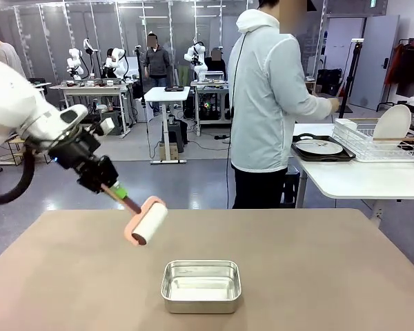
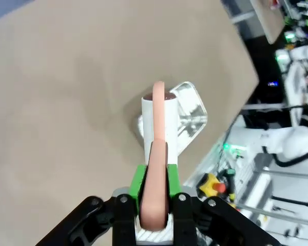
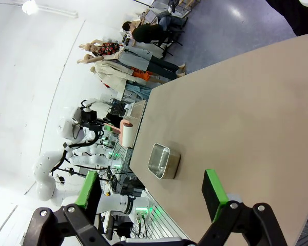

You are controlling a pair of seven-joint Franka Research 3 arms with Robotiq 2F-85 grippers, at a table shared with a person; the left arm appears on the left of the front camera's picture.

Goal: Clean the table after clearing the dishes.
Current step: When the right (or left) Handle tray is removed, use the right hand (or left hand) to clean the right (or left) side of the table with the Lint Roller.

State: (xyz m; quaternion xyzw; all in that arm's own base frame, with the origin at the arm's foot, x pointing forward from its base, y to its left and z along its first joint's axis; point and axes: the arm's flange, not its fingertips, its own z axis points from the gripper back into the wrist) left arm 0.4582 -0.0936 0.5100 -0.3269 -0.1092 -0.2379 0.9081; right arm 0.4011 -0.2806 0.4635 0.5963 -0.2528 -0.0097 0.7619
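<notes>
A: What is the left gripper (image 1: 117, 191) holding?
B: Its green pads are clamped on the pink handle of a lint roller (image 1: 146, 222). The white roll hangs ahead of the fingers, over the far-left part of the table (image 1: 317, 262).
A: And the right gripper (image 3: 152, 193)?
B: Its fingers are spread wide with nothing between them. It is raised over the table, well apart from the roller.
A: Which way does the roll lie?
B: Its long axis runs crosswise to the fingers, with the dark end cap tipped down towards the brown top. The cap is well clear of the surface.
A: So what is the coming move?
B: As I read it, the wrist must lay the roll over so that its side, not its end, meets the top, and then sweep. The left arm is the nearer one, since it has the tool.
A: Is anything in the way?
B: A small steel pan (image 1: 201, 285) stands near the robot's edge, just beyond the roll along the fingers' line. A sweep that way would probably meet it.
A: Where are the dishes?
B: Off this table. A white plate (image 1: 319, 146) lies on a dark tray (image 1: 305, 156) on the white side table (image 1: 359, 179). A person (image 1: 269, 103) stands there beside a dish rack (image 1: 372, 146), which holds a second plate (image 1: 391, 125) upright.
</notes>
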